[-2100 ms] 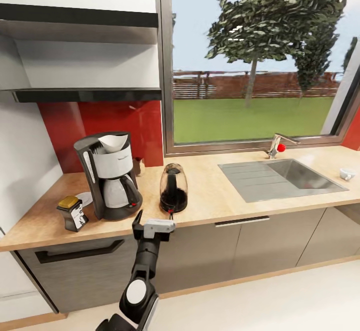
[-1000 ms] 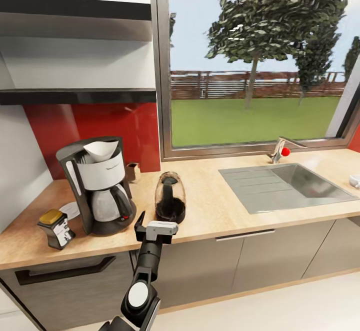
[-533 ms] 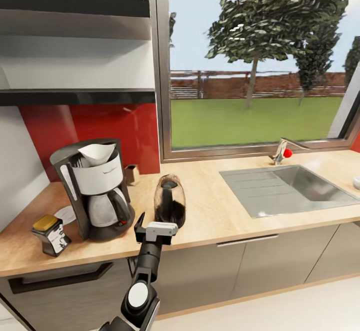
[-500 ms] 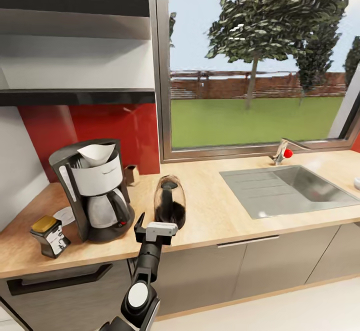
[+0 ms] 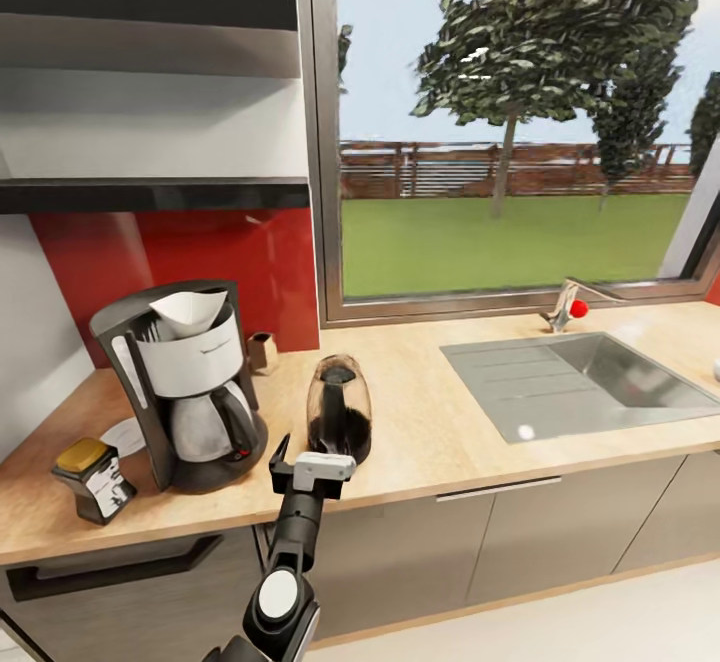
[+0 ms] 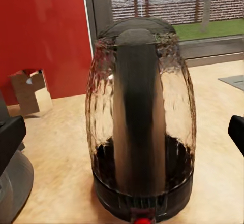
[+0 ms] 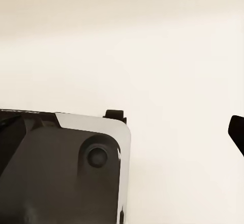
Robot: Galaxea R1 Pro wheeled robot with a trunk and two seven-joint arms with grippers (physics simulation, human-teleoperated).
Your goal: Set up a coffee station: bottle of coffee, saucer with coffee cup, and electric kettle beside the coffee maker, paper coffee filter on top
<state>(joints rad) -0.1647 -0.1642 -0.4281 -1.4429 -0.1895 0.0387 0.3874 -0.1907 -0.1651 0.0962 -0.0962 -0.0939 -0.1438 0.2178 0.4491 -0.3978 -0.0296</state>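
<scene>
While the left gripper (image 5: 312, 463) hangs with fingers wide before the kettle (image 5: 339, 410), ease forward to bring them around it; the right gripper's state I cannot tell.

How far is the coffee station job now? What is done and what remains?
Mostly done: the coffee maker stands on the countertop with the paper coffee filter on top, the bottle of coffee and saucer beside it, and the electric kettle on its other side. The left claw, open, faces the kettle without holding it. The saucer looks bare, so the cup remains.
</scene>
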